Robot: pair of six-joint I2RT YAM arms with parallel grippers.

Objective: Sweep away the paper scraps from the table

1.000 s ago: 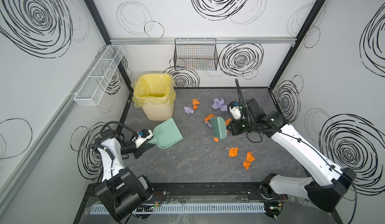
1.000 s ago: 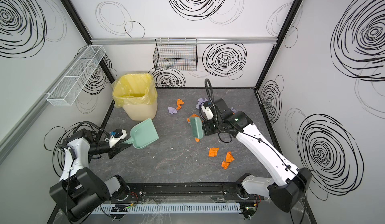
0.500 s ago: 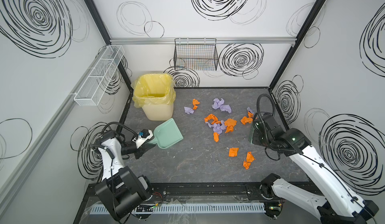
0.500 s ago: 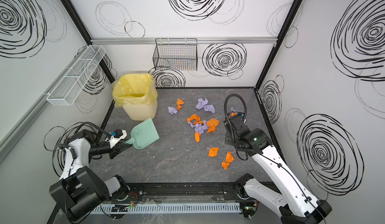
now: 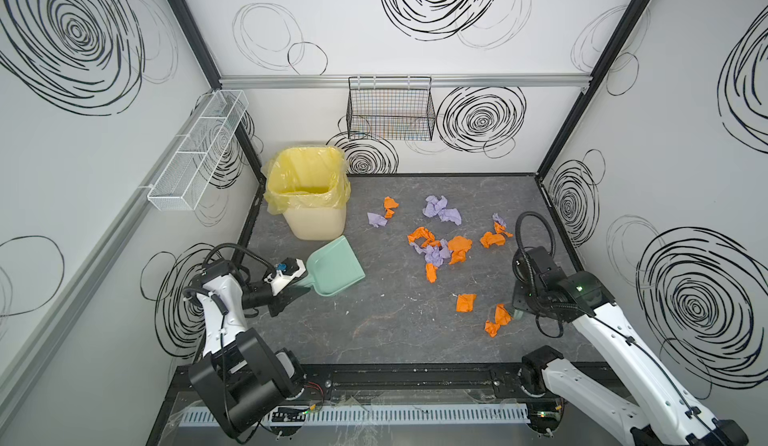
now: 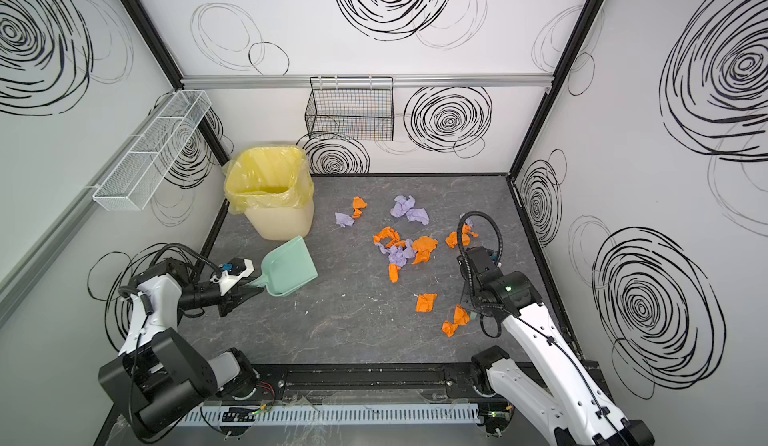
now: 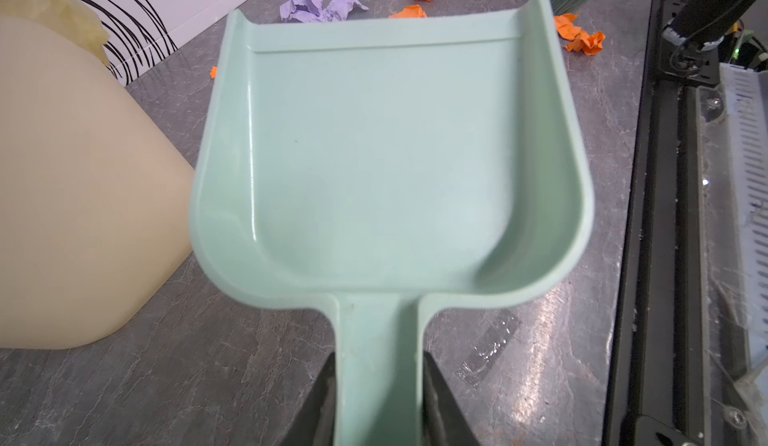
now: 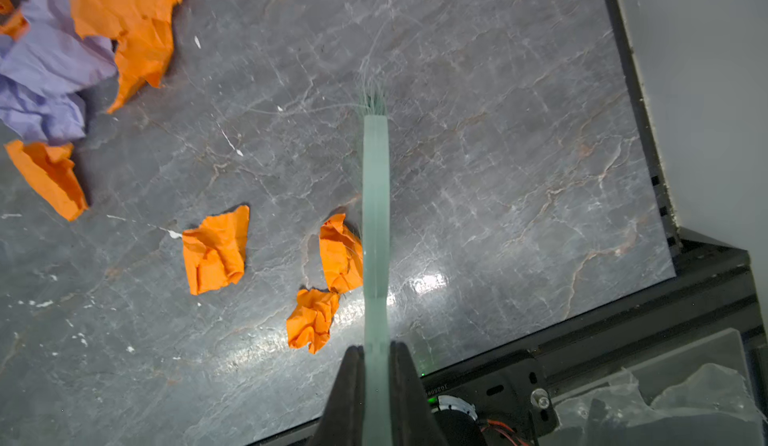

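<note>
While your left claw [image 7: 377,386] is clamped on the handle of the mint-green dustpan [image 7: 386,153], the pan itself is tilted, handle end raised, near the left edge. Its mouth faces the middle of the table. It's just in front of the cream bin [image 5: 309,215] with the yellow liner, which stands in the far left corner.

Your right claw [image 8: 376,354] is pinched tight on the thin handle of a pale green brush [image 8: 375,215]. It's over by the right edge, toward the near right corner, and the bristles look to be down on the table.

The paper scraps [image 5: 440,251] are mostly on the right half of the table. You've got the main orange-and-lilac heap around the middle, a few lilac and orange bits closer to the far edge, and a couple more by the right edge. Three orange ones sit apart, nearer the near edge. In the right wrist view two of those are right beside the brush, one of them seemingly touching it, and the third lies a bit further off. The dustpan and the main heap are well apart, with bare table between them.
</note>
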